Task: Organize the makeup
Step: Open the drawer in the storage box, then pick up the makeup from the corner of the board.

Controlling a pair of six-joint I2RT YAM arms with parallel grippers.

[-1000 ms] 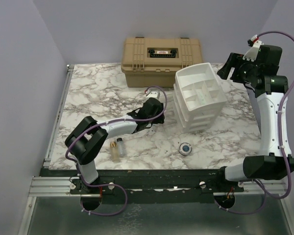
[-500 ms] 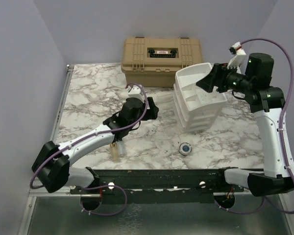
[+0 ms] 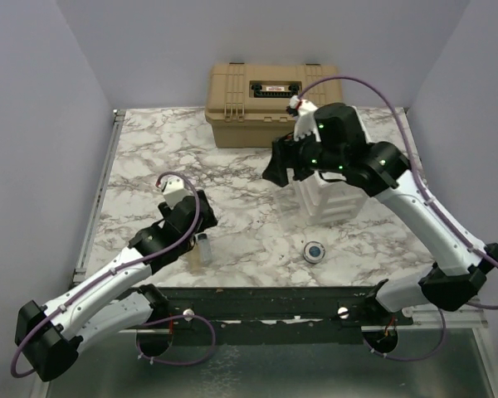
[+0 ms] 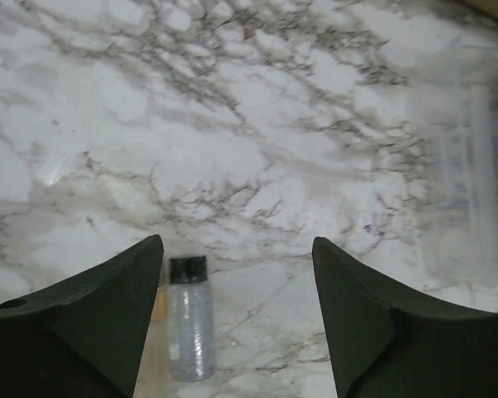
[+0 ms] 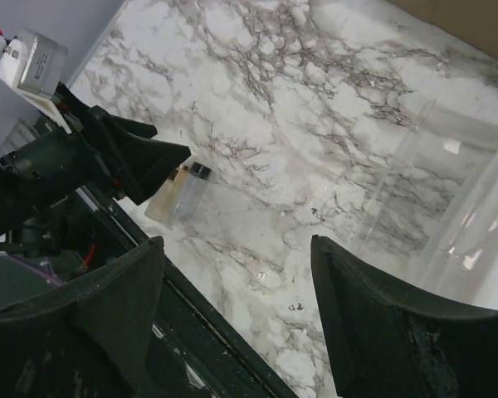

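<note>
Both arms over the marble table (image 3: 149, 157), nothing held.
Left gripper (image 4: 235, 249): fingers apart, just above two clear bottles (image 4: 188, 319) side by side near the front edge. Right gripper (image 5: 235, 249): fingers apart, beside the white organizer (image 3: 336, 203). Round dark jar (image 3: 314, 250) sits alone, front centre.

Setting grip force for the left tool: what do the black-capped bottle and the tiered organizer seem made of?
The bottle looks like clear, glossy glass or hard plastic, which I can't tell; silvery contents show through, and the cap looks like matte black plastic. The tiered organizer looks like thin moulded white plastic, slightly translucent, with soft glare on its walls.
</note>
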